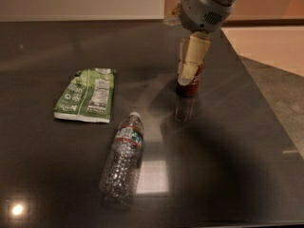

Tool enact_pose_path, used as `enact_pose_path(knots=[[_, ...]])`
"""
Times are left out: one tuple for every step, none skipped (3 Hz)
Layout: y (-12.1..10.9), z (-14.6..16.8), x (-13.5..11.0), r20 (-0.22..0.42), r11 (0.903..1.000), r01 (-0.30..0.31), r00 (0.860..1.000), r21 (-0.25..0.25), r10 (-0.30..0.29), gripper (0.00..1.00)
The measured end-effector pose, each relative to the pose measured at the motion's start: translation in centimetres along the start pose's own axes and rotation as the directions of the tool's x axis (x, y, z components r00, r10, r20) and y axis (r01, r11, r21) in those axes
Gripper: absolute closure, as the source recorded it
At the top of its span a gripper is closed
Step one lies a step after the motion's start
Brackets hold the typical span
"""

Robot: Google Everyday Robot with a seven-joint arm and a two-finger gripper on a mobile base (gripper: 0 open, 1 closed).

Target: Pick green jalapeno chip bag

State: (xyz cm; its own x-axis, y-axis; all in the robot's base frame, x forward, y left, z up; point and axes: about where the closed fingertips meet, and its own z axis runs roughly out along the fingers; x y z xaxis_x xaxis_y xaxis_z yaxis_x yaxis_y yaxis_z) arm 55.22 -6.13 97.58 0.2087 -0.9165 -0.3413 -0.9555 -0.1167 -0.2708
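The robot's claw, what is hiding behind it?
Behind the gripper, which hangs over the right of the table, stands a red can. Only the can's bottom shows; the gripper covers its top and most of its side.

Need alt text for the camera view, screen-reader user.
The robot's tool hangs at upper right, overlapping a red soda can in view, well right of the green jalapeno chip bag lying flat on the dark table. A clear water bottle lies on its side nearer the camera.
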Motion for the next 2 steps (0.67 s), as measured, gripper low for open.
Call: enact_pose_path(knots=[[-1.6, 3.4, -3.0, 0.024, 0.9975, 0.059, 0.998, -0.04, -0.058, 0.0], [-3.5, 7.2, -5.1, 0.03, 0.9917, 0.089, 0.996, -0.093, -0.087, 0.0]])
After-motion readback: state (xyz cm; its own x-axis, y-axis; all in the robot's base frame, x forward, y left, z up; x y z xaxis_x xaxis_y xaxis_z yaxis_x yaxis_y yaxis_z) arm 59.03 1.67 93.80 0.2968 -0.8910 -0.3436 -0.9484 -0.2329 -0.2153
